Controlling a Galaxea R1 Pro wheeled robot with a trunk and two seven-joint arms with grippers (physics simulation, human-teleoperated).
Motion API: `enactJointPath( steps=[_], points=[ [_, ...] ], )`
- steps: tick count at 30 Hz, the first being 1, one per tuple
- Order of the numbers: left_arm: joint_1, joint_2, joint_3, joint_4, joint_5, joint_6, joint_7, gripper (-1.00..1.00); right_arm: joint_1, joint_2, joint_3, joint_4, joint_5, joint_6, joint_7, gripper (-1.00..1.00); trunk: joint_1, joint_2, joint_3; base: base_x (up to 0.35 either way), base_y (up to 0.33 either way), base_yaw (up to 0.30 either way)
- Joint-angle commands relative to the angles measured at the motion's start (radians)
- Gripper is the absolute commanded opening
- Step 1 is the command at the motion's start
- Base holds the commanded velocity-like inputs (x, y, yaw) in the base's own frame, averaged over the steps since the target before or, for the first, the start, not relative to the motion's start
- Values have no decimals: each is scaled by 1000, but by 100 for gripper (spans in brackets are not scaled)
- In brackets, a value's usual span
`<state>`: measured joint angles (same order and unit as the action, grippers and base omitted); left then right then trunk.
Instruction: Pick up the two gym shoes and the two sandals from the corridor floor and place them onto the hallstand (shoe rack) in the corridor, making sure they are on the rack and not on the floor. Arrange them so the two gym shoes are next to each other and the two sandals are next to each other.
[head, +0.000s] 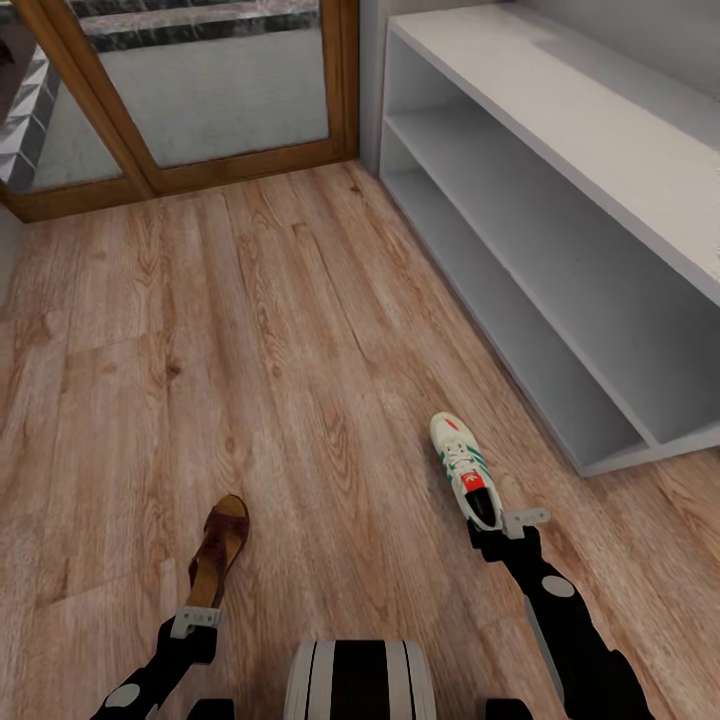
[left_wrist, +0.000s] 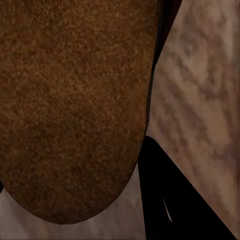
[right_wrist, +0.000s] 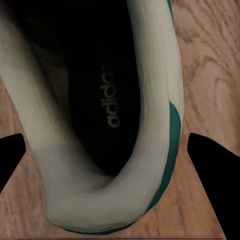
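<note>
Pickup step, by the look of it, with both arms down at floor level and one shoe taken on each side. Right gripper (head: 497, 527) at the heel of a gym shoe (head: 463, 468), toe pointing away toward the rack; from the right wrist view, heel collar of the gym shoe (right_wrist: 100, 150) set between two dark fingertips (right_wrist: 210, 165), one on each flank, yet contact unclear, so no telling whether those jaws are clenched or just straddling. Left gripper (head: 197, 622) at the heel end of a brown sandal (head: 220, 550); close over the footbed in the left wrist view, sandal (left_wrist: 75, 110) beside one dark finger (left_wrist: 170, 200), grip likewise impossible to judge. Both shoes seemingly on the corridor floor (head: 250, 350), well apart from each other. Next move, as a judgement: confirm a firm pinch on each heel, lift clear of the planks, then swing right and forward to the hallstand (head: 600, 150). Rack shelves bare in the part seen, white-grey, two low open rows under a bench top, near the gym shoe. Floor of light wood-grain planks. Beyond, a wood-framed glass door (head: 200, 90) at the corridor's end, beside the rack's near wall.
</note>
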<state>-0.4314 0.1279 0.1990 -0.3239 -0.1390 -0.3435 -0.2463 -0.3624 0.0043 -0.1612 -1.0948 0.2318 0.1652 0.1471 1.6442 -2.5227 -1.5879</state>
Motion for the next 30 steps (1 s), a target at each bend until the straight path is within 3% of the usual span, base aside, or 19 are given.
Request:
enactJointPath(
  steps=[1,26,30],
  points=[
    [0,-1,9,1,-14,-4,-6,-100,0,0,-2,1,10,3,8,-100,-1,0,3,0,0,0],
    [1,7,15,-13,-14,-3,1,-100,2,0,28,18,12,-4,7,-100,-12,6,101,0,0,0],
    [41,14,40,-14,1,-19,2,-100,2,-2,28,48,15,-31,8,-100,-14,7,122,0,0,0]
  ],
)
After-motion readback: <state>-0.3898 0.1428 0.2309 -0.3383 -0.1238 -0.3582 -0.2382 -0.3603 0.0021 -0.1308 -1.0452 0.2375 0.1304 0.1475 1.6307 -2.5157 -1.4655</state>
